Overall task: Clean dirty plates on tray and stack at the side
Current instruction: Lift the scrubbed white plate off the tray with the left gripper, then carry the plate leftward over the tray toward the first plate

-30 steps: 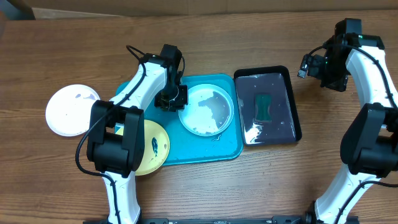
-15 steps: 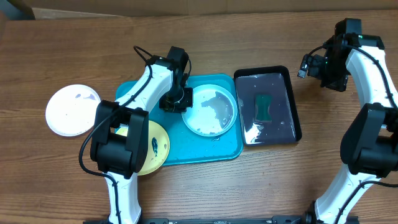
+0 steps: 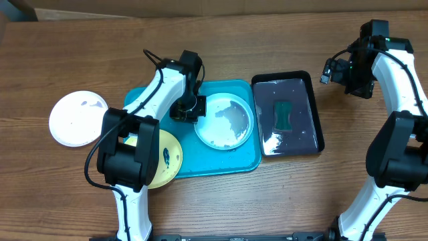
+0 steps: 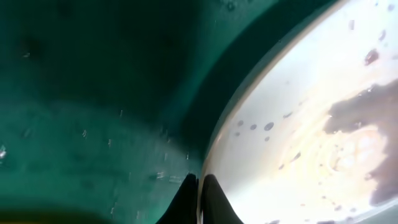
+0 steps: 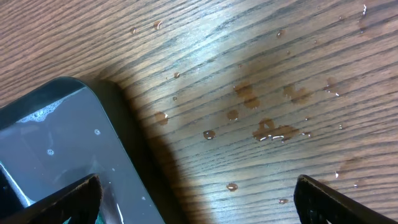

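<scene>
Overhead view of a wooden surface (image 3: 221, 40) with two robot arms. My left tool (image 3: 187, 108) sits low on the turquoise tray (image 3: 200, 152), at the left edge of the pale blue plate (image 3: 225, 120). In the left wrist view, that tool (image 4: 200, 184) is pinched tight on the plate's rim, one finger on either side. The plate (image 4: 298, 124) lies flat in the tray (image 4: 93, 93), carrying a dark smear and scattered specks.

The yellow plate (image 3: 166, 158) rests at the tray's lower left corner, partly hidden by my left arm, and shows a dark mark. The white plate (image 3: 78, 118) lies alone on the surface, well apart to the left, with faint specks.

Just right of the turquoise tray is a black tray (image 3: 304, 84) holding shallow water and a green sponge (image 3: 283, 115). My right tool (image 5: 198, 190) hangs spread wide, empty, over wet wood beside that tray's corner (image 5: 56, 124).

I judge this as the pick-up step: the plate is gripped but not yet lifted. Next, I expect the left arm must lift the plate and tip it over the black tray while the right stays put.
</scene>
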{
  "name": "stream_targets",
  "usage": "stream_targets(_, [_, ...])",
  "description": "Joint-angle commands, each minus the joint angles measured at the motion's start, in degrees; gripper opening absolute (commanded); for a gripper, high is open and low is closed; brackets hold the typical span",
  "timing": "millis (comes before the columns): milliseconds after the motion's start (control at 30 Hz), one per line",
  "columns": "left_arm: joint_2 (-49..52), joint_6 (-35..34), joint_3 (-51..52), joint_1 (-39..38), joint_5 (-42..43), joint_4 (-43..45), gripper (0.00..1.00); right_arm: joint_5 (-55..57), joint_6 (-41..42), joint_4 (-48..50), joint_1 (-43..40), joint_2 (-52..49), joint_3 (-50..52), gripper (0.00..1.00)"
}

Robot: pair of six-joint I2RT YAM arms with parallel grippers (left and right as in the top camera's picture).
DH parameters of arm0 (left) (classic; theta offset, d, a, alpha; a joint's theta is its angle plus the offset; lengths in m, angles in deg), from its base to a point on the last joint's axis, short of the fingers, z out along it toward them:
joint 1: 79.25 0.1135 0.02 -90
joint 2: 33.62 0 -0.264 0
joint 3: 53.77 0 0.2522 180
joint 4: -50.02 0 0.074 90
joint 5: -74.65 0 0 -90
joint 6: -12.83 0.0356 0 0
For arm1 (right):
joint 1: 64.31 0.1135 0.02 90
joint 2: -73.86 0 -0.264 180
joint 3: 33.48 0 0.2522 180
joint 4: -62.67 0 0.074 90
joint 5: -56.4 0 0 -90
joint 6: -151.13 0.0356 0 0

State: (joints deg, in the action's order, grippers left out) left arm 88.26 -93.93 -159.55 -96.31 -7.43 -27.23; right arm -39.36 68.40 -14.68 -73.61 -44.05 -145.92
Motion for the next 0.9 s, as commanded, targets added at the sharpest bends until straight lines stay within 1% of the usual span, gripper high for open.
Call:
stream_targets(0, [0.13,0.48,-8.13,1.2,-0.9,-3.3,0.04,-0.04,0.17,0.35,-0.09,1.11,-0.68,1.0])
stream_targets(333, [0.13,0.46,-27.26,0.7,-2.49,-14.01,0.04,-0.04,0.17,0.35,-0.09,1.11,-0.68,1.0])
stream_targets(433, [0.13,-0.22,-31.43,-0.31,-2.58,-15.58,0.04,-0.04,0.17,0.35,-0.09,1.11,-0.66,1.0])
stream_targets(600, [0.13,-1.01,-33.29,-4.17,-2.8,-13.51,0.04,-0.04,0.17,0.35,-0.09,1.11,-0.68,1.0])
stream_targets(767, [0.13,-4.33,-33.29,-10.25,-9.49,-9.6,0.04,-0.04,0.17,0.35,-0.09,1.11,-0.68,1.0])
stream_targets(867, [0.13,-4.74,-33.29,-14.82,-14.45,-7.08,0.04,-0.04,0.17,0.35,-0.09,1.11,-0.68,1.0])
